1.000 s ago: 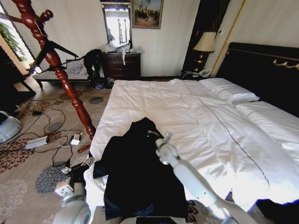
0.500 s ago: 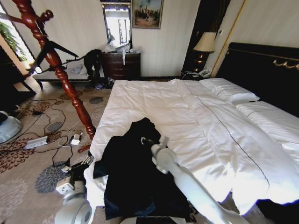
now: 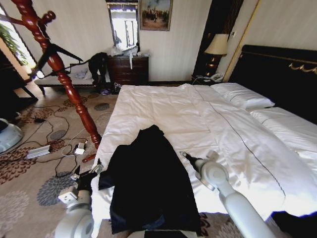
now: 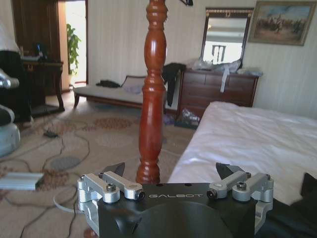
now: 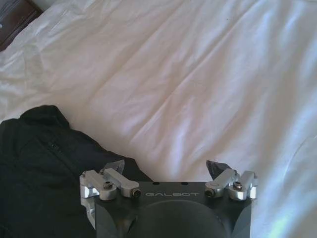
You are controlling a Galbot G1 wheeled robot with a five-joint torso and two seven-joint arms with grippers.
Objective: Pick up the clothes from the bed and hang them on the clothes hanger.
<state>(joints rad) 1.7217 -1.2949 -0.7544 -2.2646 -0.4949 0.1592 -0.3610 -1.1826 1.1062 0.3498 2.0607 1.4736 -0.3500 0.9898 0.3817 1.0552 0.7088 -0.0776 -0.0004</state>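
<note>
The clothes [image 3: 148,178] lie spread on the near left corner of the bed [image 3: 218,124]. The right gripper [image 3: 186,156] hovers just right of them, over the duvet. The left gripper [image 3: 94,167] sits off the bed's left edge, the coat stand [image 3: 64,79] beyond it, a dresser [image 3: 129,69] against the far wall.

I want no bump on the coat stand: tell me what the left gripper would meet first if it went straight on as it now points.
Probably the coat stand's red turned post, dead ahead of the open left gripper beside the bed; how far is unclear.
</note>
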